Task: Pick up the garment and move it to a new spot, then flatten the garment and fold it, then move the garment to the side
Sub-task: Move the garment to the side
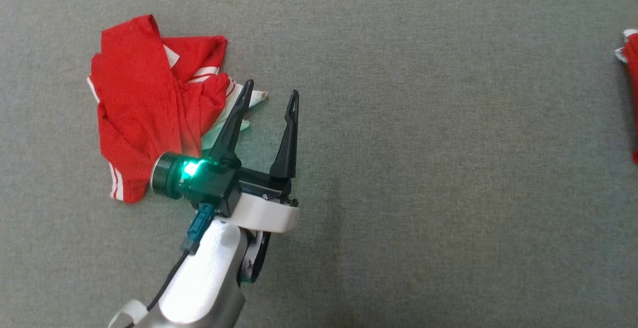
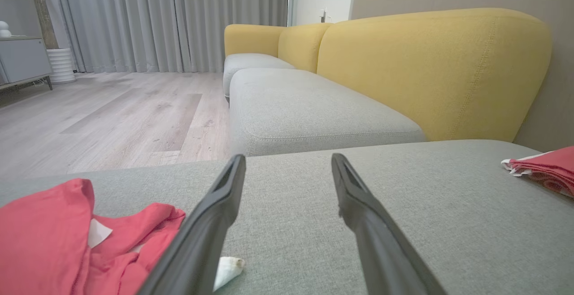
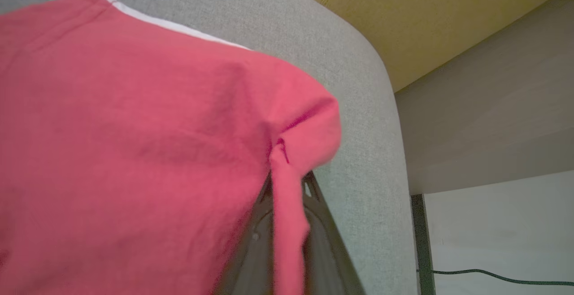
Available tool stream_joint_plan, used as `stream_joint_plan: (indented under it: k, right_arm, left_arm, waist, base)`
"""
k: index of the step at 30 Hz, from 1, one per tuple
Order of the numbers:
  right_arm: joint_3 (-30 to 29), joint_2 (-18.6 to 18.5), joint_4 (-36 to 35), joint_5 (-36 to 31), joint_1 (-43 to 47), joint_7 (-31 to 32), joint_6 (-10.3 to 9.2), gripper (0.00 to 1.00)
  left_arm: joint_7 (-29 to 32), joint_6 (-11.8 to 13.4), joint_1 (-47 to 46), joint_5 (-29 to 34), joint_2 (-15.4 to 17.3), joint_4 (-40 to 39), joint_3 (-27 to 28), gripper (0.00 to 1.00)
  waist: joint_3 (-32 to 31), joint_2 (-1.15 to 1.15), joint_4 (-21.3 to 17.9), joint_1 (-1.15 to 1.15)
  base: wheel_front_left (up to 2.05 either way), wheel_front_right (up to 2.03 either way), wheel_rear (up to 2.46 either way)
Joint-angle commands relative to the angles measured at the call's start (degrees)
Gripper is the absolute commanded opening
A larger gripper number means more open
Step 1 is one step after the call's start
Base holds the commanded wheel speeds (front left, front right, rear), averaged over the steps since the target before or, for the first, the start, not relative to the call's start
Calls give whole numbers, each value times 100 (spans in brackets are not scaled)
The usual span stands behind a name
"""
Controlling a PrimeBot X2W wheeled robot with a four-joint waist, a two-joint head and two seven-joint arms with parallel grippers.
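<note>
Left gripper (image 1: 272, 88) stands with its jaws wide and nothing between them, while the right gripper (image 3: 289, 187) is closed tight on a pinch of red cloth.

Both work over a broad grey seat cushion (image 1: 423, 168) with a coarse weave, which should drag on fabric pulled flat across it. At the cushion's left lies a crumpled red garment (image 1: 139, 103), bunched and folded over itself. It looks like thin knit: light, limp and unbreakable, and likely to sag and twist from any single hold. The best grips would be at a hem or shoulder, with two corners taken well apart so it hangs open. Grabbing the middle of the heap would probably lift several layers at once.

A second red garment (image 1: 632, 69) sits at the cushion's far right edge, and this is the one the right gripper holds. The fingers pinch a small ridge of it close to the cushion's rounded corner. I cannot tell which of the two the task means.

White trim (image 3: 179, 26) marks that garment's far edge. A small pale tail of cloth (image 1: 256, 97) pokes out of the left heap, just beside the left gripper's nearer finger.

The left arm's pale forearm (image 1: 204, 273) rises from the bottom of the head view. Its fingers lie low and nearly level over the cushion, pointing past the heap's right edge rather than into it.
</note>
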Motion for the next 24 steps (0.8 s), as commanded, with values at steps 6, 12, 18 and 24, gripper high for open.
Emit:
stream_joint_plan:
  k: [6,12,18,24]
  right_arm:
    - [-56,-298,309,-267,-284,-291,-4,0]
    - [-231,-9,581,-413,-546,-551,-4,100]
    - [-534,304,601,-627,-789,-877,-4,100]
    - [-969,1022,212,-718,-838,-1376,-4,100]
  left_arm:
    - [-28,20,-194,54,26,-194,200,100]
    - [-28,20,-190,57,26,-138,228,100]
    - [-28,1,-76,51,26,-126,325,100]
    - [-28,-14,149,44,26,-164,494,100]
  waist:
    - [68,0,17,0]
    - [-98,0,-72,0]
    - [-488,0,-230,0]
    - [-969,0,-385,0]
  base:
    - [0,0,0]
    - [0,0,0]
    - [0,0,0]
    - [0,0,0]
